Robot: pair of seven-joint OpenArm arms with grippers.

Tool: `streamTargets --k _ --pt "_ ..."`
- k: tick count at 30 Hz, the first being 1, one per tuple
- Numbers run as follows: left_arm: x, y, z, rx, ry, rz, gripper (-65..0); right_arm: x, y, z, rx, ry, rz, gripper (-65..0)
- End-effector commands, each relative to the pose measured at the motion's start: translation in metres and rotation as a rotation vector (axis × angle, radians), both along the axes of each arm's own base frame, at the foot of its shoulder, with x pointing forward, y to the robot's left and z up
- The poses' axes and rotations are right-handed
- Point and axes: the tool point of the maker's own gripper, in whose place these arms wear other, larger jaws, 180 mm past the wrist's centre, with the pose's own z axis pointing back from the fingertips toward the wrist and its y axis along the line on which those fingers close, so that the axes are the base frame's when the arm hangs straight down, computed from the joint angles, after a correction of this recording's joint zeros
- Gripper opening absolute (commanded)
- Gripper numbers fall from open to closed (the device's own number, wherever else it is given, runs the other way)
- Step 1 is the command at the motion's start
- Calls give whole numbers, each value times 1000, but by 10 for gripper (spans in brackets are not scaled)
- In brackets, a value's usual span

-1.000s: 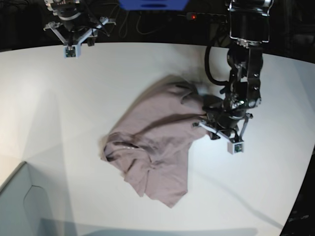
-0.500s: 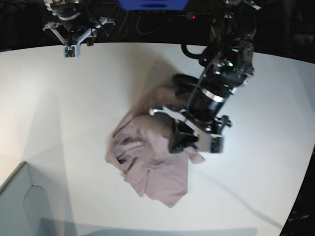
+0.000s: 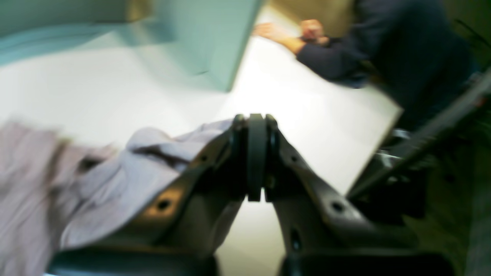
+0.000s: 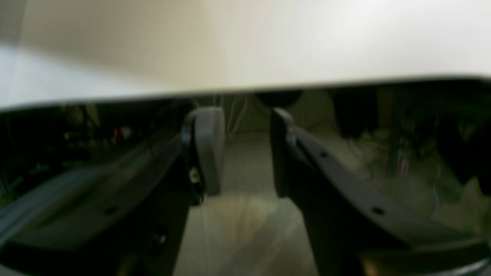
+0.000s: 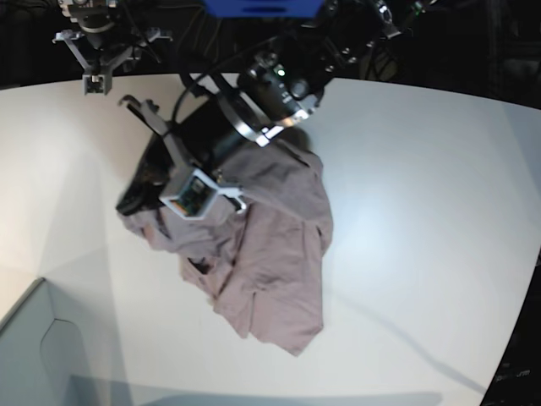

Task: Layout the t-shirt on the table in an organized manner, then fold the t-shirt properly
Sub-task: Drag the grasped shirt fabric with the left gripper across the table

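While no writing reads, left fingers (image 3: pixel 256 153) clenched on t-shirt (image 5: pixel 279 254), right fingers (image 4: pixel 207 153) parted, empty.

The right gripper (image 4: pixel 245 153) fills the near part of the picture, and its two fingers (image 4: pixel 209 149) stand apart with nothing between them. Past them, the white table (image 4: pixel 245 46) runs across the top, with its edge just above the fingertips. Under that edge it is dark and blurry.
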Motion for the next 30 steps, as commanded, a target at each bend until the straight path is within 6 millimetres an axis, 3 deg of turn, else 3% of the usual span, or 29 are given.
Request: streamTargets --k 1,7,12,17,21,25,30 --pt "1 -7 19 -46 -60 -16 -649 1 -3 5 -10 -18 2 -443" --pt "-16 -37 20 -45 -137 -128 -649 -2 -4 4 -11 -9 -1 -443" --pt "-13 -62 -22 73 -118 -190 -627 -3 3 3 9 -8 -19 -443" --pt "-31 -82 -45 139 -119 -277 -422 -2 5 3 14 -11 -16 -443" --pt "-37 -81 -32 108 -136 -285 -330 -2 5 3 14 -11 -16 -443" --pt "1 -57 -32 113 -127 -177 -313 -1 5 3 14 -13 -16 -443" --pt "72 -1 -44 121 -65 58 -312 0 5 3 16 -16 -16 -443"
